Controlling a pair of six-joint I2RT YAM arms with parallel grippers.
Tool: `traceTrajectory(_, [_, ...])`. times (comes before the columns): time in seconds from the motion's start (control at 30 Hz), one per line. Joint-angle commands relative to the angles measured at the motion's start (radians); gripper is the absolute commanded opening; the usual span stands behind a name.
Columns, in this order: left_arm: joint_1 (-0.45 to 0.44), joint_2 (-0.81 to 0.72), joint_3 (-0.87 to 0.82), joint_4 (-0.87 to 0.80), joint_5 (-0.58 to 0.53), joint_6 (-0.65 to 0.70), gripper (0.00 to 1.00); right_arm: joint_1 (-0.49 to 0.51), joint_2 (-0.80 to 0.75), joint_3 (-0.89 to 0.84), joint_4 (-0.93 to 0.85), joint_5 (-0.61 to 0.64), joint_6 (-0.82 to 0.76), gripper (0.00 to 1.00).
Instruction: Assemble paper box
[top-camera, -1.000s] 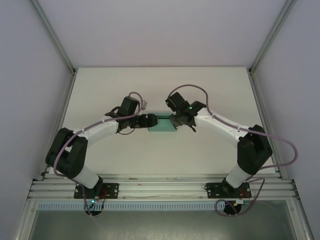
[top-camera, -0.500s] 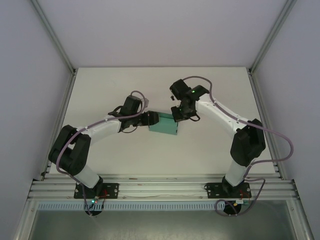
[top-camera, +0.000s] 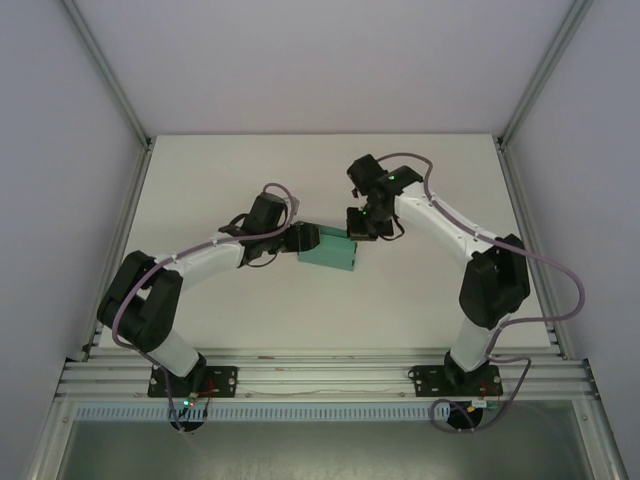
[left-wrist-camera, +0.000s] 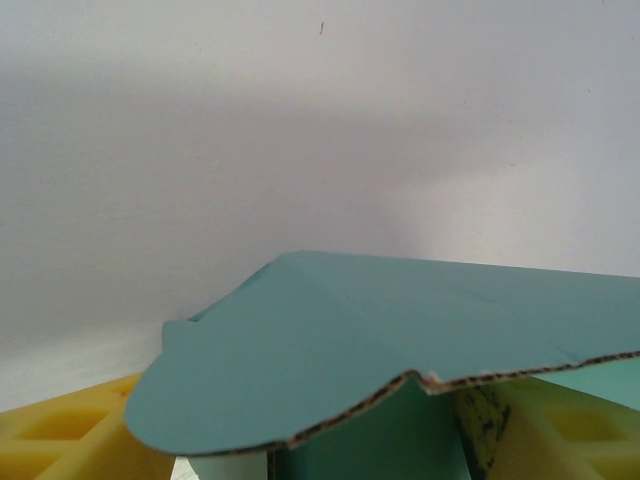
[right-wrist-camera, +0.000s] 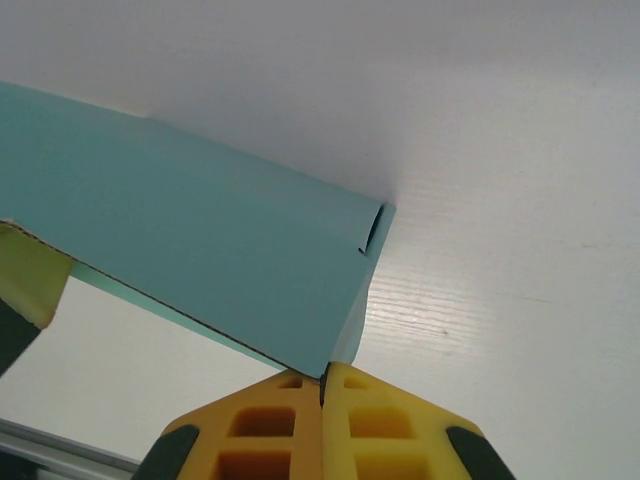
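At the table's (top-camera: 200, 180) middle sits the box (top-camera: 328, 256), right gripper (right-wrist-camera: 322, 385) pinched shut on its edge, left gripper (left-wrist-camera: 315, 445) straddling a flap, grip unclear. Uneven pulling could tear it or slip it free.

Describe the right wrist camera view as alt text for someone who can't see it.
The yellow-padded right gripper pinches the lower corner of a teal-green thin-card paper box, whose flat panel stretches up to the left. A white table lies behind.
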Motion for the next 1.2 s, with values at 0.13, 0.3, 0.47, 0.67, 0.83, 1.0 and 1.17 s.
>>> traceTrajectory(0.13, [-0.025,0.037,-0.049,-0.098,-0.052,0.012,0.71,0.003,-0.016,0.001,0.117,-0.152,0.115,0.00])
traceTrajectory(0.3, [-0.026,0.037,-0.050,-0.103,-0.065,0.020,0.71,-0.023,0.015,0.059,0.022,-0.212,0.092,0.00])
traceTrajectory(0.47, [-0.026,0.040,-0.052,-0.100,-0.064,0.019,0.71,-0.059,0.034,0.067,0.012,-0.313,0.107,0.00])
traceTrajectory(0.67, [-0.028,0.039,-0.050,-0.099,-0.063,0.014,0.71,-0.087,0.033,0.047,0.017,-0.327,0.132,0.00])
traceTrajectory(0.83, [-0.027,0.045,-0.045,-0.109,-0.063,0.018,0.71,-0.087,0.031,0.021,-0.030,-0.308,0.061,0.00])
traceTrajectory(1.0, [-0.027,0.042,-0.042,-0.113,-0.062,0.012,0.71,-0.081,0.039,0.007,-0.099,-0.244,-0.012,0.00])
traceTrajectory(1.17, [-0.027,0.048,-0.039,-0.109,-0.053,0.005,0.71,-0.062,0.026,-0.038,-0.052,-0.182,-0.004,0.00])
